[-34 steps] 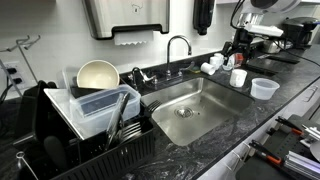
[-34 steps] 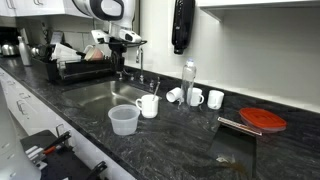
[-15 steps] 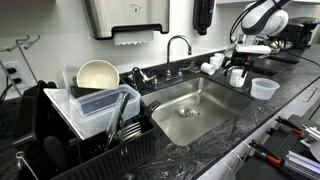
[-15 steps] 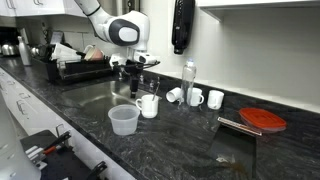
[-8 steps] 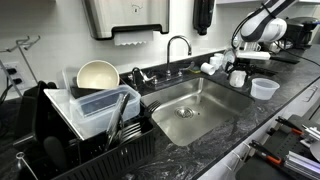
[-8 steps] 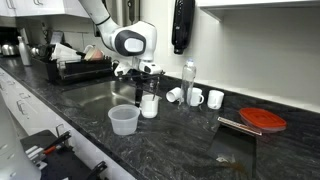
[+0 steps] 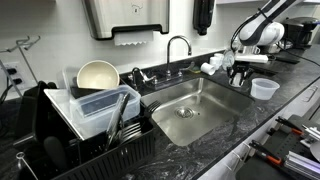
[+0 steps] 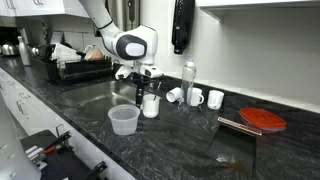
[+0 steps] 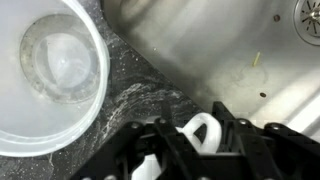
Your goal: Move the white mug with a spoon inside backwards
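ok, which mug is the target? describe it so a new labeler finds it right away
Find the steel sink; on the black counter beside it, the white mug stands directly under the gripper. The translucent plastic tub next to it is wider and has no handle, and the other white mugs cluster further along by the tall bottle, near the wall.

1. A dark, veined stone counter runs along the wall, with a steel sink set into it.
2. The white mug stands upright on the counter, just beside the sink's edge.
3. A clear plastic tub sits near the mug, closer to the counter's front edge.
4. By the wall stand a clear bottle and other white cups.
5. A black dish rack sits on the counter at the sink's other side.
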You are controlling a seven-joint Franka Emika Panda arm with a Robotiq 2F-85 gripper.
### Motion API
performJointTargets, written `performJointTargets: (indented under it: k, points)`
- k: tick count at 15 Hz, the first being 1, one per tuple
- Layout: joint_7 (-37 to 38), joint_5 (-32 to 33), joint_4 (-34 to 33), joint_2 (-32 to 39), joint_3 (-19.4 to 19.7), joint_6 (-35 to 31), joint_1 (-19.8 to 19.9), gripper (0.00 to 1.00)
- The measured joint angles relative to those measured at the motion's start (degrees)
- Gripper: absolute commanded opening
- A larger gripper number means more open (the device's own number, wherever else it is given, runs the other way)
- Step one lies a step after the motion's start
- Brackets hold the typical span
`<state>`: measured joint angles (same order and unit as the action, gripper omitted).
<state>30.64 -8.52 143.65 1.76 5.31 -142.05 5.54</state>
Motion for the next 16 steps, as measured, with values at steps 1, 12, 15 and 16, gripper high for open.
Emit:
performJointTargets:
  k: [1, 12, 15, 16]
  points:
    - [0.3, 0.0, 0.0, 0.0, 0.0, -0.1, 0.0, 0.10]
    - [1.3, 0.0, 0.0, 0.0, 0.3, -0.4, 0.0, 0.03]
    - [-0.9, 0.2, 0.0, -1.1, 0.3, 0.2, -0.1, 0.03]
    - [-2.0, 0.5, 0.0, -2.2, 0.3, 0.6, -0.2, 0.03]
